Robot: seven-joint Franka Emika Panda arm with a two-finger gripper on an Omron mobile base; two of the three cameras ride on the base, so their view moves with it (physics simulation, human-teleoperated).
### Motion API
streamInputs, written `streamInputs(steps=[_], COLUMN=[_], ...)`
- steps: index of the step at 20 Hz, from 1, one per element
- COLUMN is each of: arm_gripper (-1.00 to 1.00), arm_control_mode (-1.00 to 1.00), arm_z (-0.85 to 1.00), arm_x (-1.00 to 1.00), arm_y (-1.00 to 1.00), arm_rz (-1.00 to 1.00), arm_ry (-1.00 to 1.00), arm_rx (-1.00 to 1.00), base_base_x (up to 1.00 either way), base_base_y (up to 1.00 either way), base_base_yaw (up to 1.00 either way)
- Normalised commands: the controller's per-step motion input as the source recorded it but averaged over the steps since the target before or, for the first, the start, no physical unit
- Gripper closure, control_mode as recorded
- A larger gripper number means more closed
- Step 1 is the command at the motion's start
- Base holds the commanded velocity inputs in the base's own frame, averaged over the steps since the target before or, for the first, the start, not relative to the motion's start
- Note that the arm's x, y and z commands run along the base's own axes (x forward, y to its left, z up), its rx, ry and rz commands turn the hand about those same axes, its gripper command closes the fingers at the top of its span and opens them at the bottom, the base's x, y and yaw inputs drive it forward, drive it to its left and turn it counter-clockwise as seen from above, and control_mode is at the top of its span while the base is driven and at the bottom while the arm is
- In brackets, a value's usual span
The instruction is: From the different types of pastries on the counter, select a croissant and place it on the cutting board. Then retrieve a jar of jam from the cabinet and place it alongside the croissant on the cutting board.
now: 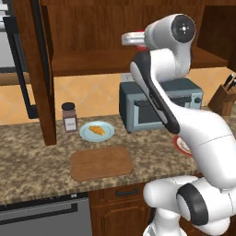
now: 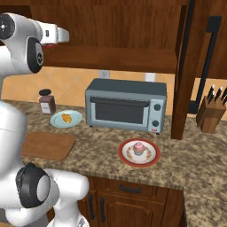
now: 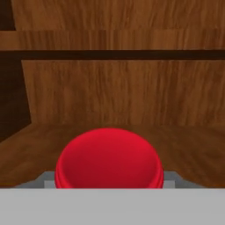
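Reaching up into the cabinet (image 1: 92, 27), the white arm is seen with its gripper (image 1: 133, 39) at the level of the open shelf, above the toaster oven (image 1: 159, 103). Going left to right along the bench (image 1: 27, 147) in the left base view, a taller dark-lidded brown jar (image 1: 69, 117) is found upright beside the cabinet's wooden side post. Just to its right lies a pale blue plate (image 1: 107, 133), on which the croissant (image 1: 96, 130) rests. In front of that plate, nearer the bench edge and apart from it, the cutting board (image 1: 101, 162) is laid flat, with nothing on it. Behind and to the right stands the grey toaster oven, against the tiled wall. Further right, a red-rimmed plate (image 2: 150, 157) carrying the pink-frosted cupcake (image 2: 138, 148) is seen in the right base view, in front of the oven. At the far right a wooden knife block (image 2: 210, 116) is placed.

The jar of jam (image 3: 109, 159) is met in the hand view, close before the camera, its red lid rounded and large at the bottom of the frame, with the wooden shelf floor and back wall of the cabinet behind it. A patch of red is also seen at the gripper in both base views. The jaws are clamped on the jar, and the grey finger tips are seen at either side of the lid.
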Motion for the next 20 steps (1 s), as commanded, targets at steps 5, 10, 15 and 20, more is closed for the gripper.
streamInputs(steps=[5, 10, 15, 20], arm_gripper=[1.00, 1.00, 1.00, 1.00], arm_control_mode=[-1.00, -1.00, -1.00, -1.00], arm_z=[0.00, -0.17, -0.38, -0.34], arm_x=[-1.00, -1.00, -1.00, -1.00], arm_y=[-0.03, 0.00, 0.00, 0.00], arm_rz=[0.02, 0.13, 0.21, 0.25], arm_ry=[0.00, 0.00, 0.00, 0.00], arm_rx=[0.00, 0.00, 0.00, 0.00], base_base_x=[0.00, 0.00, 0.00, 0.00], base_base_y=[0.00, 0.00, 0.00, 0.00], base_base_yaw=[0.00, 0.00, 0.00, 0.00])
